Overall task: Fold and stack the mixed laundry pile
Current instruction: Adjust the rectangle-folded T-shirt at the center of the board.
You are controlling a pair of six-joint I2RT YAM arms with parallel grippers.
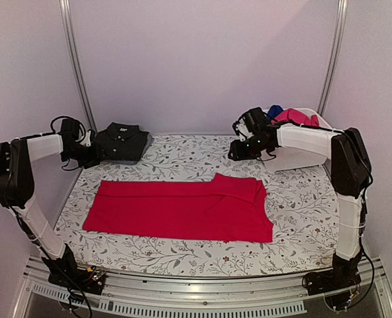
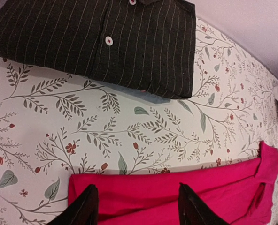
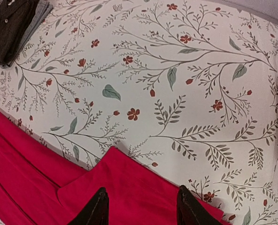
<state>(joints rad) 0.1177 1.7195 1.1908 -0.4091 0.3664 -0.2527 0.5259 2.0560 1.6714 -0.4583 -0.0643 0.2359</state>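
Observation:
A red tee [image 1: 183, 211] lies spread and partly folded across the middle of the table, a sleeve flap folded over at its upper right. It shows in the left wrist view [image 2: 176, 192] and the right wrist view [image 3: 129, 192]. A folded dark charcoal polo [image 1: 121, 141] sits at the back left, also seen in the left wrist view [image 2: 106, 42] and the right wrist view [image 3: 10, 28]. My left gripper [image 1: 90, 154] is open and empty, raised beside the polo. My right gripper [image 1: 239, 149] is open and empty, raised above the tee's far right corner. Magenta [image 1: 295, 116] and blue [image 1: 274, 111] garments lie in the tub.
A white plastic tub [image 1: 302, 156] stands at the back right. The floral leaf-patterned cloth [image 1: 183, 156] covers the table. Purple walls close in the back and sides. A metal rail runs along the near edge [image 1: 196, 285].

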